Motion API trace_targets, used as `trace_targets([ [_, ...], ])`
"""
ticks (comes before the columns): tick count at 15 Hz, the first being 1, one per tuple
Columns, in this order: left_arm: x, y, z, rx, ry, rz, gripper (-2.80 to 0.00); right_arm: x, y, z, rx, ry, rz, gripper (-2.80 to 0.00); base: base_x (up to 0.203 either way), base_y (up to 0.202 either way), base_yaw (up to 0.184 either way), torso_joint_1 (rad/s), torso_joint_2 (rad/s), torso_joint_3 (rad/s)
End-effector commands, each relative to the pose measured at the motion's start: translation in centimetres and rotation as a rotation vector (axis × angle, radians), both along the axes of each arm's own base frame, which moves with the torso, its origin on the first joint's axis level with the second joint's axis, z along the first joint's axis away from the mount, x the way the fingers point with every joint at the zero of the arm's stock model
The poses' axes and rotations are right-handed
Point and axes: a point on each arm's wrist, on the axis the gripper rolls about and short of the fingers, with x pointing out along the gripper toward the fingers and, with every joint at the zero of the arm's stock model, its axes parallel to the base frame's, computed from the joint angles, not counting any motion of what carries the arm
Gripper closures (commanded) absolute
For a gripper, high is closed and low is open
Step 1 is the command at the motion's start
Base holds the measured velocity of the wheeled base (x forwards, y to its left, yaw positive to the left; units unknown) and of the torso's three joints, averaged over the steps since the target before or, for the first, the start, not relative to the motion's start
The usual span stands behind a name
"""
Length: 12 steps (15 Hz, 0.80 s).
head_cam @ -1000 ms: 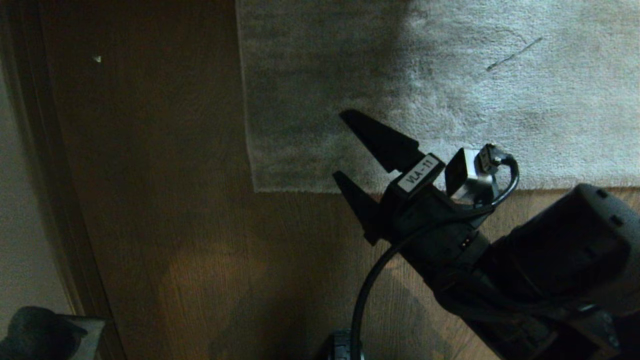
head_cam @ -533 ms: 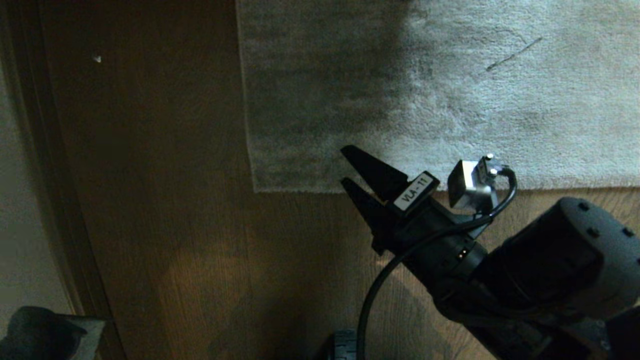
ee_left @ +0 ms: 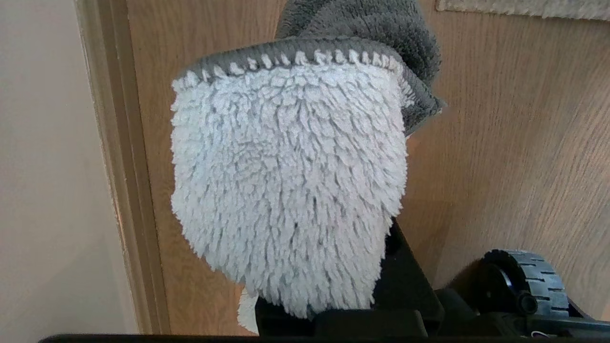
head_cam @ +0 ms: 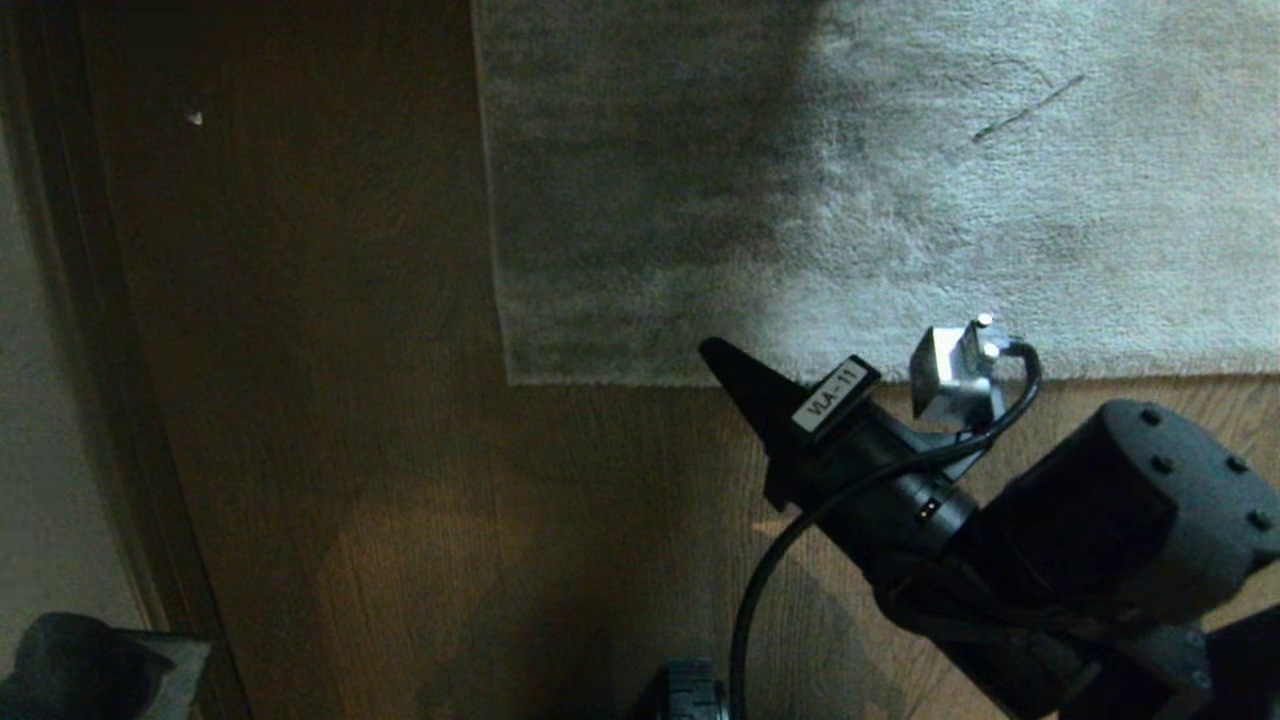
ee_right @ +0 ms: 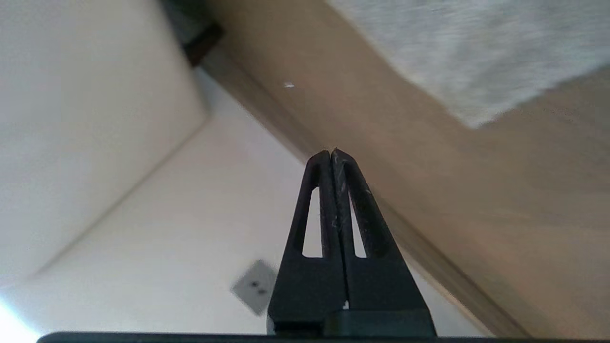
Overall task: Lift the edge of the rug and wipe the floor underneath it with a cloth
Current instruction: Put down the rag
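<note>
Head view: right hand (head_cam: 722,358) pinched fully closed on nothing, tip over the floor (head_cam: 400,450) at the flat rug edge (head_cam: 620,378). Left hand (ee_left: 333,314), parked, clamps the cloth (ee_left: 290,181). Rug corner (ee_right: 472,121) beyond.

I'm looking down on the floor (head_cam: 350,450), brown wooden planks with wavy grain. The rug (head_cam: 900,180), light grey and plush, lies flat on it, its corner (head_cam: 512,380) and near edge (head_cam: 620,380) resting on the wood. A small pale speck (head_cam: 194,118) sits on the planks, well apart from the rug, nearer the skirting board (head_cam: 110,400).
</note>
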Motion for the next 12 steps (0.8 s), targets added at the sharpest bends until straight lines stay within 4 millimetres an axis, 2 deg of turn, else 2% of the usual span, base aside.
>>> trace_targets([
  [1,0.0,0.0,0.0,-0.001,-0.002,0.000,0.00,0.3,-0.6,-0.9,-0.019,0.000,-0.027,0.00,0.000,0.000,0.000,0.000,0.00,0.000],
  [7,0.0,0.0,0.0,-0.001,-0.001,0.000,0.00,3.5,-2.9,-2.4,-0.095,0.023,-0.167,0.00,0.000,0.000,0.000,0.000,0.00,0.000],
  [12,0.0,0.0,0.0,-0.001,-0.001,0.001,0.00,6.3,-4.3,-4.6,-0.174,0.067,-0.267,0.00,0.000,0.000,0.000,0.000,0.00,0.000],
])
